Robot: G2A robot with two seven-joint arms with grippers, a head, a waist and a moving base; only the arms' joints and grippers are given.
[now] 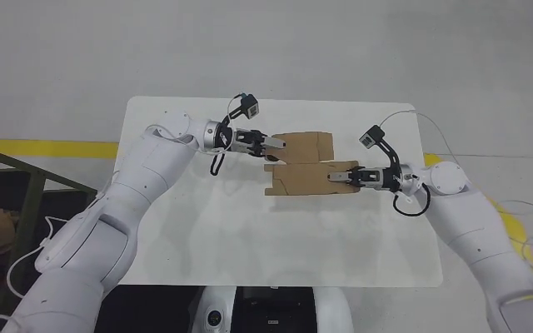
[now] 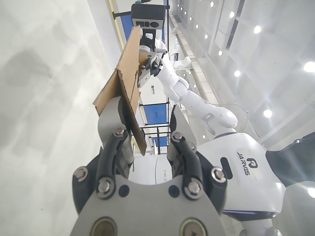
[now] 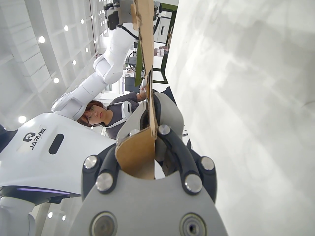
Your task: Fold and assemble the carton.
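White tabletop; flat brown cardboard carton spans lengthwise between arms, right gripper pinching it, left gripper splayed loose.

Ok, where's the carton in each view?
Top: carton at table centre.
Left wrist: carton slants out from left claw.
Right wrist: carton edge-on, pinched in right claw.
Shared landmark: white table.

Carton tip outside right wrist view
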